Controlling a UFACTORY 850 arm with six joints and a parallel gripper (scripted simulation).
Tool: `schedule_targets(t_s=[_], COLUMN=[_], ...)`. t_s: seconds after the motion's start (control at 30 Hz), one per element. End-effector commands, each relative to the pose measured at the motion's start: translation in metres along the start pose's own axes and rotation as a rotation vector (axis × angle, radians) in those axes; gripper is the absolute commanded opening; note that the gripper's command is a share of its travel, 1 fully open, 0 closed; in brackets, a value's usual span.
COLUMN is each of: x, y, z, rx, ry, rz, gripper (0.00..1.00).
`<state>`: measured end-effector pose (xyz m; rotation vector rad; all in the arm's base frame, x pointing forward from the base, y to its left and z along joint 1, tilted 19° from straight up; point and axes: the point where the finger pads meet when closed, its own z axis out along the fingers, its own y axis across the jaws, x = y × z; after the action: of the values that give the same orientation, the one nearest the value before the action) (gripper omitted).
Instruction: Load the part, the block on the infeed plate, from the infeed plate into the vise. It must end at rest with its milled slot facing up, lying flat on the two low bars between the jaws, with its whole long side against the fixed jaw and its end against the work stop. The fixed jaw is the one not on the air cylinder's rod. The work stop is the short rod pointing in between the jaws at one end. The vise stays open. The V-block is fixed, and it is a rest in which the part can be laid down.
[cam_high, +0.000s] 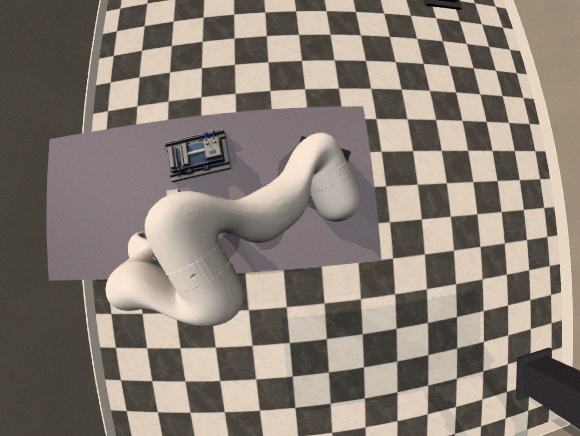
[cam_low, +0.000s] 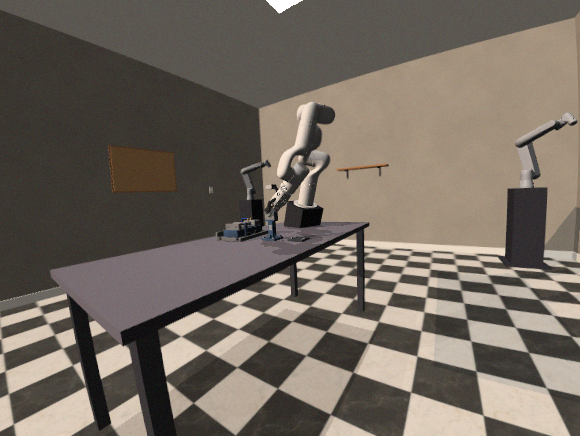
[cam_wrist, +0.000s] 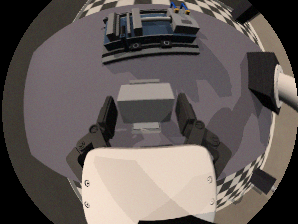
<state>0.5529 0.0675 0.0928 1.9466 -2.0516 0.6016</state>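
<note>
Wrist view shows you the jaws spread wide and gripping nothing, one finger on each side of the part, the pale grey block that sits between them without being clamped. In the exterior view you can see the gripper tilted down over the blue V-block, where the part appears to rest, though it is too small there to be sure. The vise stands farther back on the purple tabletop, well apart from the part.
</note>
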Motion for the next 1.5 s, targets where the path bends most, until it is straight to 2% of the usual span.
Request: schedule_targets(t_s=[0.0,1.13,1.47], x=[0.0003,-0.0025,-0.0022], y=[-0.0008,0.0001,0.0002], z=[-0.0006,0.0022,0.0023], rx=[0.001,0.001,0.001], ry=[0.0,-0.001,-0.027], rz=[0.001,0.001,0.001], gripper=[0.89,0.89,0.89])
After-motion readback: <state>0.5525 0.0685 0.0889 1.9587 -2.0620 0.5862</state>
